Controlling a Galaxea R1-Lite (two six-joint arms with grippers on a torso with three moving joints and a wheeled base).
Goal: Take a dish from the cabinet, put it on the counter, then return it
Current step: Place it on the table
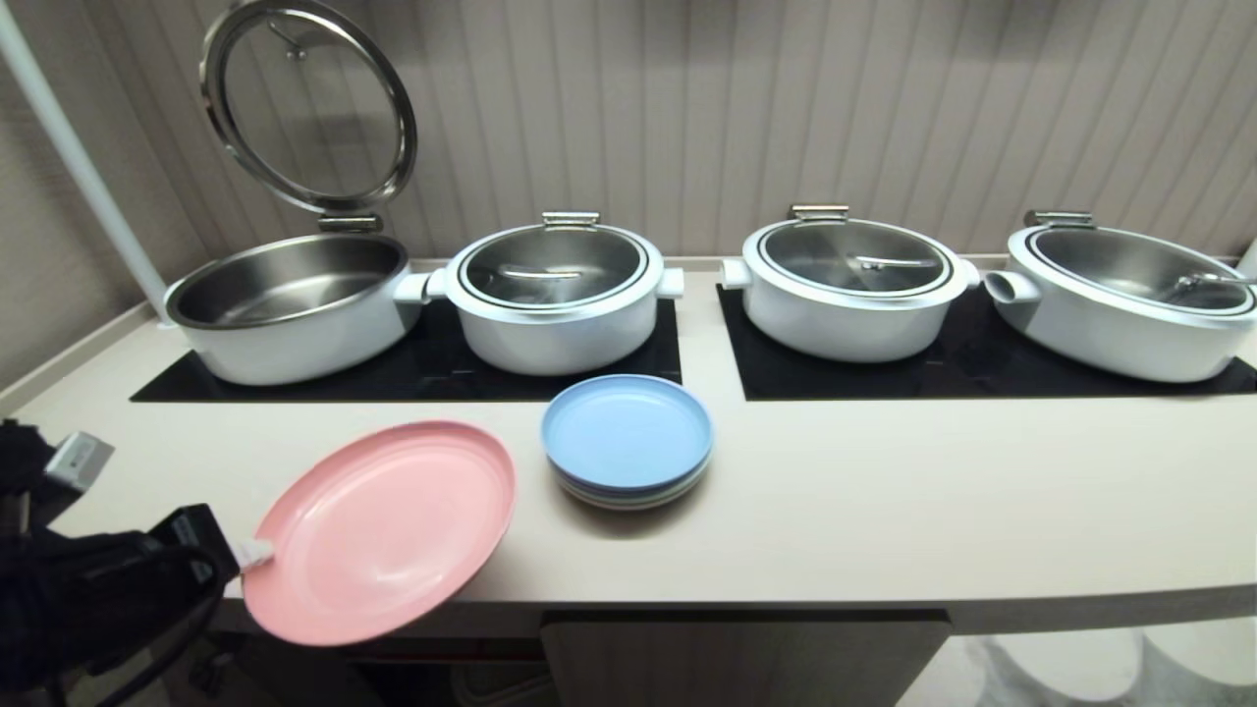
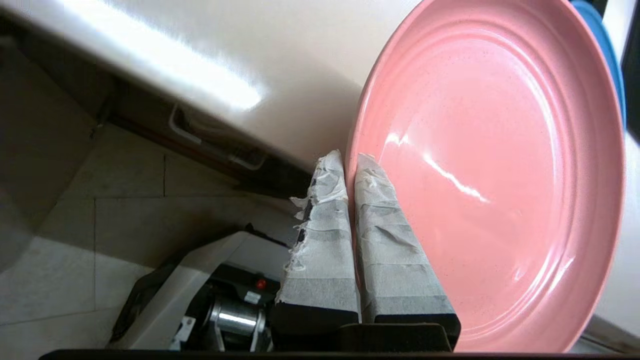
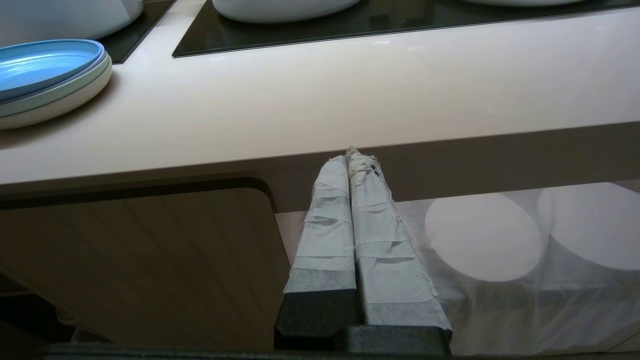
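Dish (image 1: 381, 530) first, from the head view: the pink plate is pinched at its near-left rim by the left gripper (image 1: 253, 556), face up and clearly tilted. Most of it lies over the counter (image 1: 884, 491); its near part juts past the front edge. It sits just left of the stack of pastel plates (image 1: 628, 442), apart from it. It hangs above the worktop, not resting on it. Being round, it has no long axis; its hollow faces upward.

Left wrist view: the taped fingers (image 2: 385, 235) are narrow, clamped on the dish (image 2: 495, 170) rim, one over, one under. To do this step well, I judge the plate should be brought flat, carried further in over the counter (image 2: 250, 45) so no part overhangs, clear of the stack, and freed only once it is resting.

Right wrist view: the right gripper (image 3: 352, 160) is pressed shut and empty, parked below the counter (image 3: 350, 100) edge beside the cabinet (image 3: 140, 260) door.
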